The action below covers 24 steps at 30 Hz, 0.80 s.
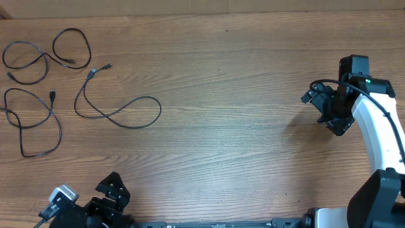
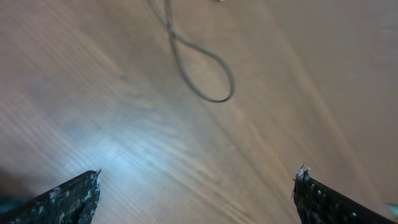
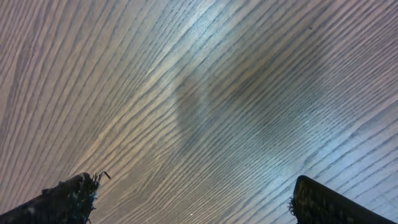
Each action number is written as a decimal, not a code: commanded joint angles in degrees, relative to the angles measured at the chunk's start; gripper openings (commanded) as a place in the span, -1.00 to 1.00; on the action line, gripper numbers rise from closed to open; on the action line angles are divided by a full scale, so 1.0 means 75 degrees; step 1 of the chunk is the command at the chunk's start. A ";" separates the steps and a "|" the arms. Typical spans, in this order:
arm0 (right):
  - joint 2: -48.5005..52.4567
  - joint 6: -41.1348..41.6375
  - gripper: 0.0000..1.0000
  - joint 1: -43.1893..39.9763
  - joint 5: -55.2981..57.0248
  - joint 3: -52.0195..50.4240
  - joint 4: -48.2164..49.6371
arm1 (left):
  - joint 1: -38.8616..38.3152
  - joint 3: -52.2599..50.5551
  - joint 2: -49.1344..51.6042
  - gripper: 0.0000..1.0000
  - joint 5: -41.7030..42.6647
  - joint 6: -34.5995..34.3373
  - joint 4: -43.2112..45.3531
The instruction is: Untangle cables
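wood-grain tabletop fills every view, pale brown with fine streaks. only the overhead view takes in the whole scene. it shows three cables in the far left part of the surface, thin black cords with small plugs at the ends. the first cable lies nearest the far left corner in a figure of two loops. the second cable sits just below it along the left edge in one big ragged loop. the third cable snakes to the right of both. each one curls over itself, yet none seems to cross another.

the left wrist view catches a single blurred loop of cord ahead of its two fingertips, and which cable it belongs to i cannot tell. the right wrist view has bare grain between its fingertips.

two arms are in view. the left arm is at the near edge, its left jaws wide apart and holding nothing, with the cables ahead of them and the third one nearest. the right arm is by the right edge, its right jaws also wide apart over bare wood, well apart from all three cables.
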 commanded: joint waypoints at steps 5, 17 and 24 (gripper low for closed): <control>-0.0035 -0.0009 1.00 0.0000 -0.0006 0.0111 0.0032 | -0.0358 -0.1469 -0.1606 0.99 0.0181 0.0656 0.2157; -0.0035 -0.0009 1.00 0.0000 -0.0003 0.0111 0.0032 | -0.0723 -0.3911 -0.1644 0.99 0.1000 0.2611 0.6455; -0.0035 -0.0009 1.00 0.0000 -0.0003 0.0111 0.0032 | -0.0953 -0.5088 -0.1644 0.99 0.0941 0.2946 0.8052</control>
